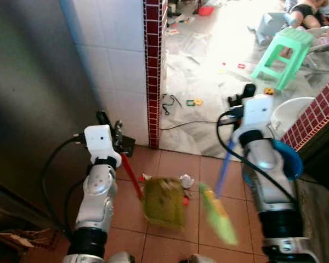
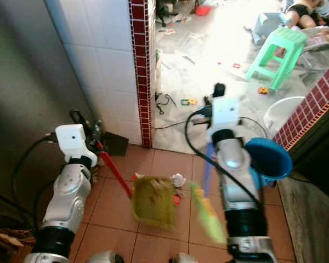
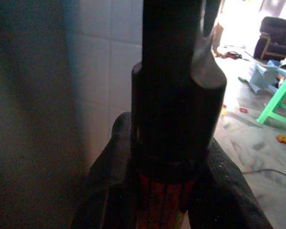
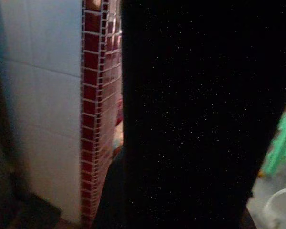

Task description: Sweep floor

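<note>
An olive-green dustpan [image 1: 164,203] lies on the orange floor tiles, and its red handle [image 1: 132,178] rises to my left gripper [image 1: 114,136]. The left wrist view shows that gripper [image 3: 167,200] shut around the red shaft [image 3: 163,212] just below its black end cap. My right gripper [image 1: 240,105] is shut on the blue handle [image 1: 225,170] of a broom. The broom's green head [image 1: 219,216] is blurred, just right of the dustpan. Bits of rubbish, one a white crumpled scrap [image 1: 186,179], lie at the dustpan's far edge. The right wrist view is about half filled by a black shape.
A white tiled wall with a red-tiled corner [image 1: 152,71] stands right behind the dustpan. A red-tiled low wall [image 1: 318,118], a blue basin [image 1: 289,159] and a white basin [image 1: 290,112] are on the right. Beyond are a cable [image 1: 186,126], toys, a green stool [image 1: 285,55] and a person [image 1: 307,11].
</note>
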`<state>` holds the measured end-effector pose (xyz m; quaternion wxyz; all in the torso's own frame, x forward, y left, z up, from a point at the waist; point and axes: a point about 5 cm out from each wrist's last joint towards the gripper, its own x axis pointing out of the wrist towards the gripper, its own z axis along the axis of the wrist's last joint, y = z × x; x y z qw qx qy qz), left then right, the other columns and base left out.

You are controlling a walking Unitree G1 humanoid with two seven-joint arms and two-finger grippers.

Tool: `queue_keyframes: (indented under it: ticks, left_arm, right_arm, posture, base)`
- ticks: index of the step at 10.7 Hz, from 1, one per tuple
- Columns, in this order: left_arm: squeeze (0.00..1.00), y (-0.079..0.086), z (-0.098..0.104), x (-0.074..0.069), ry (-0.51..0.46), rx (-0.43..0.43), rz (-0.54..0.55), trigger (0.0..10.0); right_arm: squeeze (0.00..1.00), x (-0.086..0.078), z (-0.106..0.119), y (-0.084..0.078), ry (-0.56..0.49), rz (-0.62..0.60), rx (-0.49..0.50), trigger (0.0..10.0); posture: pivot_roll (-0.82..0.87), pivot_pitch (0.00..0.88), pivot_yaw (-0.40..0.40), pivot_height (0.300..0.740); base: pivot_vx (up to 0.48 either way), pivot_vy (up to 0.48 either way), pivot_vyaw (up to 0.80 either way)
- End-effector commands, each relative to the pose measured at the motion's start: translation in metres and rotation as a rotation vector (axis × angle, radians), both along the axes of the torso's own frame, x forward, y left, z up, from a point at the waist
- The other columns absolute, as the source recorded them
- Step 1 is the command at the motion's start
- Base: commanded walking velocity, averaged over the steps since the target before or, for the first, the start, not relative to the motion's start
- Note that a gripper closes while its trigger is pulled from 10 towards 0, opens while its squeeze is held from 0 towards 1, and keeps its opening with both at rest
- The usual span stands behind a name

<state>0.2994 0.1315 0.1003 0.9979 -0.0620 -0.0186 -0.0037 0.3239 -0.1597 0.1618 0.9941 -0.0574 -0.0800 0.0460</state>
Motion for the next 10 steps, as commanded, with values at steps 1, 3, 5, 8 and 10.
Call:
queue_keyframes:
  ticks: [1, 3, 5, 8, 10]
  left_arm:
    - [0.0, -0.004, 0.017, 0.002, -0.062, -0.028, -0.021, 10.0]
    - [0.0, -0.008, 0.017, 0.003, -0.041, -0.065, -0.037, 10.0]
    - [0.0, -0.01, 0.014, 0.003, -0.016, -0.055, -0.048, 10.0]
    - [0.0, -0.007, 0.002, 0.006, 0.058, -0.041, -0.001, 10.0]
    - [0.0, -0.006, 0.0, 0.007, 0.083, -0.044, 0.011, 10.0]
  right_arm:
    - [0.0, 0.005, 0.013, 0.002, -0.042, -0.005, 0.02, 10.0]
    - [0.0, 0.016, 0.023, 0.006, -0.055, 0.002, 0.096, 10.0]
    - [0.0, 0.025, 0.037, 0.013, -0.069, 0.041, 0.139, 10.0]
    - [0.0, 0.037, 0.058, 0.021, -0.015, 0.074, 0.336, 10.0]
    - [0.0, 0.039, 0.061, 0.014, -0.005, 0.055, 0.365, 10.0]
  posture:
    - [-0.06, 0.011, 0.002, 0.74]
    - [-0.07, 0.002, 0.013, 0.74]
    - [-0.07, 0.0, 0.009, 0.74]
    - [-0.07, 0.0, 0.009, 0.74]
    - [-0.08, 0.0, 0.015, 0.74]
  base:
    - [0.0, 0.0, 0.0]
    - [0.0, 0.0, 0.0]
    - [0.0, 0.0, 0.0]
    - [0.0, 0.0, 0.0]
    - [0.0, 0.0, 0.0]
